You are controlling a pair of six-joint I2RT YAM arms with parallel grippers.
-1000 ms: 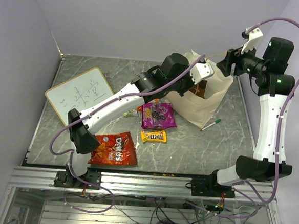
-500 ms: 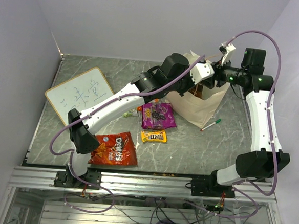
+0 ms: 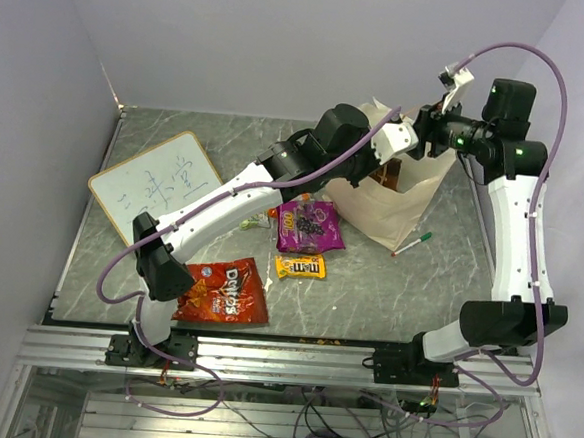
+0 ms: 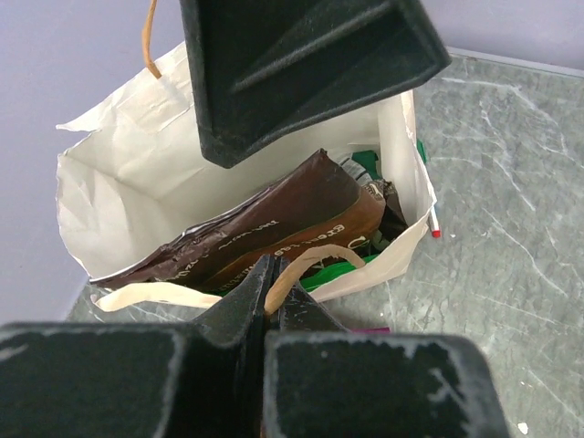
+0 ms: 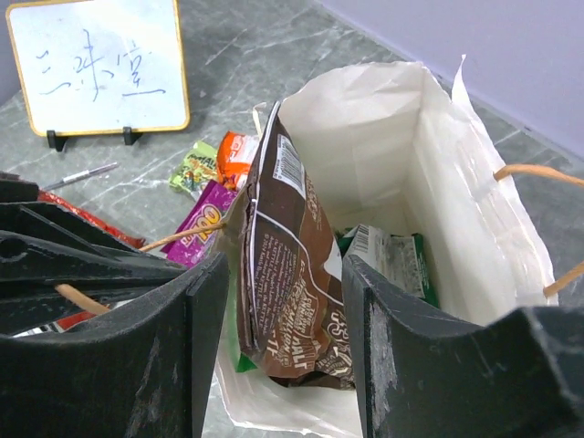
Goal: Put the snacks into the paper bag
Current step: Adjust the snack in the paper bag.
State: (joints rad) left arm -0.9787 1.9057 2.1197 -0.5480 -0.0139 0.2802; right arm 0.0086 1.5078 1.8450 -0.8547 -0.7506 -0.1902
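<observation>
The paper bag (image 3: 385, 207) stands open at the back right of the table. My left gripper (image 4: 272, 276) is shut on one of its twisted handles (image 4: 315, 258) and holds that side up. My right gripper (image 5: 283, 274) hangs open over the bag's mouth (image 5: 401, 137), its fingers (image 5: 205, 301) on either side of a brown pouch (image 5: 292, 292) that stands inside without touching them. A green-white packet (image 5: 394, 262) lies deeper in the bag. On the table lie a purple pouch (image 3: 310, 226), yellow M&M's (image 3: 300, 268), a red Doritos bag (image 3: 225, 291), a small green packet (image 5: 196, 170) and an orange one (image 5: 235, 153).
A white whiteboard (image 3: 154, 181) stands at the back left. A green-capped marker (image 3: 410, 244) lies on the table by the bag's right side. Purple walls close in behind and on both sides. The bag's far handle (image 5: 538, 173) arches at the right rim.
My right gripper has swung left from beside the bag to over its mouth, and its jaws have narrowed a little. The left arm and the packets on the table have stayed put.
</observation>
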